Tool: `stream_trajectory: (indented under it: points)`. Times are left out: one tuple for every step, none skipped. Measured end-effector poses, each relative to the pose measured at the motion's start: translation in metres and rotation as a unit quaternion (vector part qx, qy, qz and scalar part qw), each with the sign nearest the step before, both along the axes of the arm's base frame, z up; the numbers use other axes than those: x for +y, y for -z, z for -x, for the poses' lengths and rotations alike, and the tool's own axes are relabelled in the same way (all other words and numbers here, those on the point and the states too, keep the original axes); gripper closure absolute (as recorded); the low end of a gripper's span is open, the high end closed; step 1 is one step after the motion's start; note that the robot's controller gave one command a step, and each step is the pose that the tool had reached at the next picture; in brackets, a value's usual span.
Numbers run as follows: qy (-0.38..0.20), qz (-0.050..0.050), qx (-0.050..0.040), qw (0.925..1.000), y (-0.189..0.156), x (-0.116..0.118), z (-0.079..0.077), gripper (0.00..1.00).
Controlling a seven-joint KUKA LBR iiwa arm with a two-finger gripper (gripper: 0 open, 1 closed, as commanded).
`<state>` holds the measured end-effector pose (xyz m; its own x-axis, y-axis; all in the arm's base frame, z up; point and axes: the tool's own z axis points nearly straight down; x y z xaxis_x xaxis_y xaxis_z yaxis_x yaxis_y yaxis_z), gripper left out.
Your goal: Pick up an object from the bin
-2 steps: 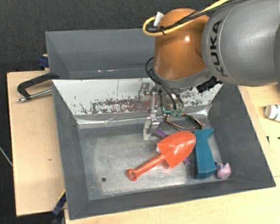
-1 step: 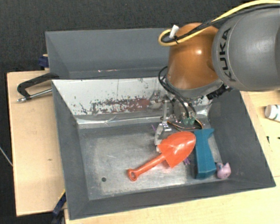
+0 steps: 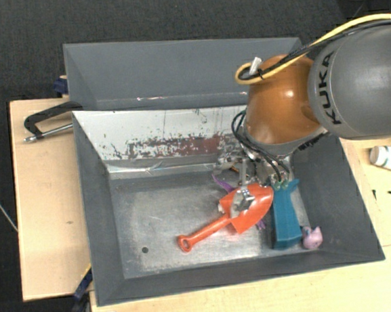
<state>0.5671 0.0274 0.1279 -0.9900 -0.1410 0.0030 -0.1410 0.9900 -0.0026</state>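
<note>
Arm (image 3: 352, 84), bin (image 3: 98, 215) w/ orange scoop (image 3: 222, 226), teal block (image 3: 285, 222)

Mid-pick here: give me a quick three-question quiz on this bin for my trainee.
1. True or false: the orange scoop has its handle pointing toward the right wall of the bin.
2. What stands just right of the scoop? A) teal block B) yellow ball C) green cup
3. Which end of the scoop is the gripper over?
Key: 1 false, it points lower left; 2 A; 3 the bowl end.
</note>
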Motion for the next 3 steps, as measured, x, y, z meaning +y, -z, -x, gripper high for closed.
stream_trajectory:
  points:
    - [-0.137, -0.005, -0.0086, 0.9906, 0.052, -0.048, 0.035, 1.0]
    - [-0.137, -0.005, -0.009, 0.9906, 0.052, -0.048, 0.035, 1.0]
    - [-0.164, -0.001, -0.0085, 0.9865, -0.133, -0.061, 0.013, 1.0]
